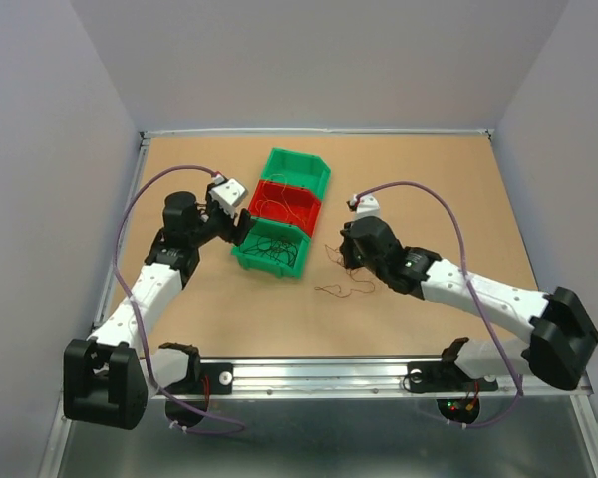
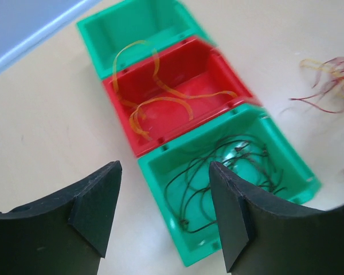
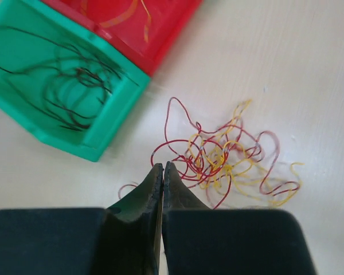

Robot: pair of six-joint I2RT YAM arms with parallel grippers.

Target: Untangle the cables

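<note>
Cables (image 3: pixel 226 154): my hair-thin red and yellow curls, tangled on the table's matte tan wood.
Right claw (image 3: pixel 162 172): pressed together.
Left claw (image 2: pixel 163 197): apart.

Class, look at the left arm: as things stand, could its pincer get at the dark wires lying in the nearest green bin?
Probably yes. The left pincer hangs open just above the green bin, whose top is uncovered, and nothing lies between it and the dark wires.

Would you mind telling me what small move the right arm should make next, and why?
Probably lift slightly: the right tool is shut at the edge of the red-and-yellow tangle on the table, possibly pinching a red strand, though I cannot confirm that.
</note>
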